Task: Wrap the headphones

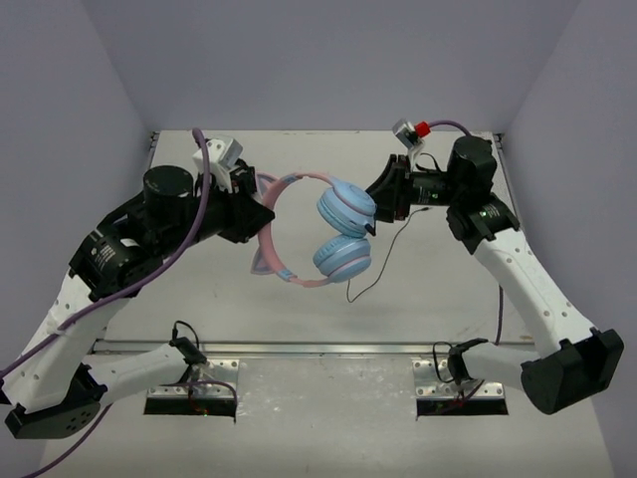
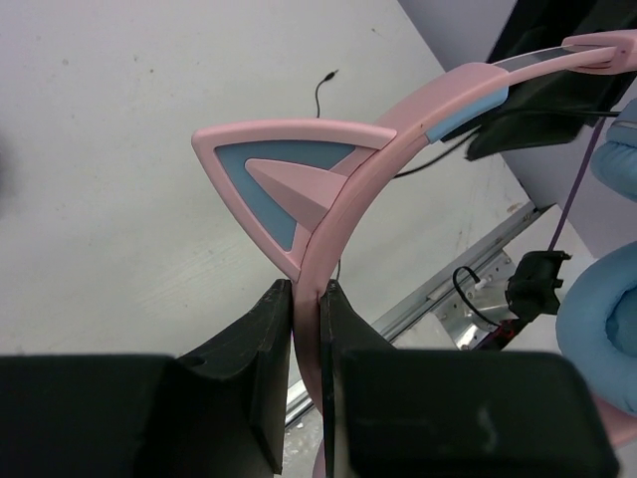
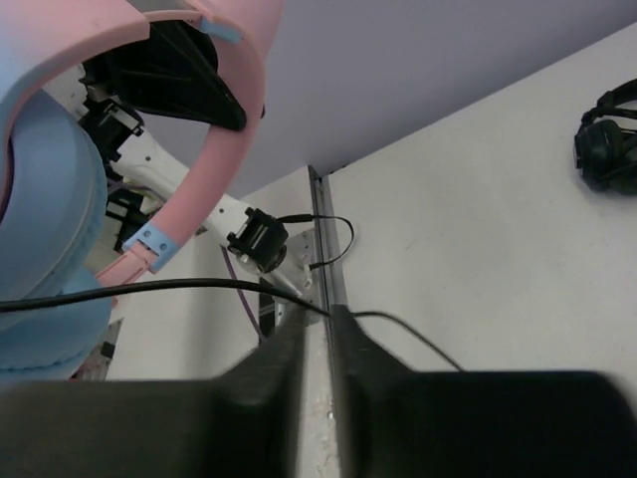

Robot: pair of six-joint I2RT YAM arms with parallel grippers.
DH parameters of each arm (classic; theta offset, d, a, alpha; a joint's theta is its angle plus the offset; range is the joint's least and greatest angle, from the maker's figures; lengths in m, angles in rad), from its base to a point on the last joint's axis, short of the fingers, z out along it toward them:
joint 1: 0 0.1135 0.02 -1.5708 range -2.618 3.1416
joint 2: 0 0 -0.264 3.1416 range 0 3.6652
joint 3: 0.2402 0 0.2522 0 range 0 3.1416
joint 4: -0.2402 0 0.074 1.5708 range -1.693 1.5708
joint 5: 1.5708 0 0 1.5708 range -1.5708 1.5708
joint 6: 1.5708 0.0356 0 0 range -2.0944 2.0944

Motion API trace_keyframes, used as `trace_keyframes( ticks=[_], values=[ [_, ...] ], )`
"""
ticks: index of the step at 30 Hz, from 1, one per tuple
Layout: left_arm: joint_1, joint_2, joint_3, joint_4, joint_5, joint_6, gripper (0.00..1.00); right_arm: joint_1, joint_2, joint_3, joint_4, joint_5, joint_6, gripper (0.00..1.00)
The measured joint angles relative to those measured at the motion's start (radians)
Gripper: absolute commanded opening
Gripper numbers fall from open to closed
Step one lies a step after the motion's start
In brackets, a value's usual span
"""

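The headphones [image 1: 343, 231] hang above the table with their pink headband [image 1: 284, 271] and two light-blue earcups stacked in the middle. My left gripper [image 1: 261, 214] is shut on the headband just below a cat ear [image 2: 269, 174]; the band fills the gap between its fingers [image 2: 307, 287]. My right gripper [image 1: 376, 204] sits at the right of the upper earcup. In the right wrist view its jaws [image 3: 318, 317] stand a narrow gap apart, and the thin black cable [image 3: 149, 289] crosses right at their tips. The cable's free end trails down onto the table [image 1: 383, 254].
All-black headphones [image 3: 607, 144] lie on the table, seen only in the right wrist view. A metal rail [image 1: 318, 349] with both arm mounts runs along the near edge. Grey walls close in the left, back and right.
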Motion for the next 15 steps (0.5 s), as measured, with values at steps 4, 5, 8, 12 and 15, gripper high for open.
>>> trace_keyframes(
  ticks=[4,5,8,12,15],
  values=[
    [0.0,0.001,-0.025,0.023,-0.007,0.005,0.0,0.037,-0.01,0.017,-0.084,0.133,-0.074,0.01],
    [0.0,-0.003,-0.042,0.032,-0.013,0.01,0.0,0.034,-0.023,0.017,-0.109,0.188,-0.097,0.01],
    [0.0,-0.021,-0.117,0.047,-0.049,0.037,0.0,0.013,-0.069,0.027,-0.187,0.359,-0.16,0.01],
    [0.0,-0.04,-0.219,0.028,-0.12,0.087,0.0,-0.008,-0.092,0.084,-0.234,0.497,-0.222,0.01],
    [0.0,-0.04,-0.248,0.02,-0.15,0.111,0.0,-0.009,-0.105,0.103,-0.232,0.53,-0.248,0.01]
  ],
)
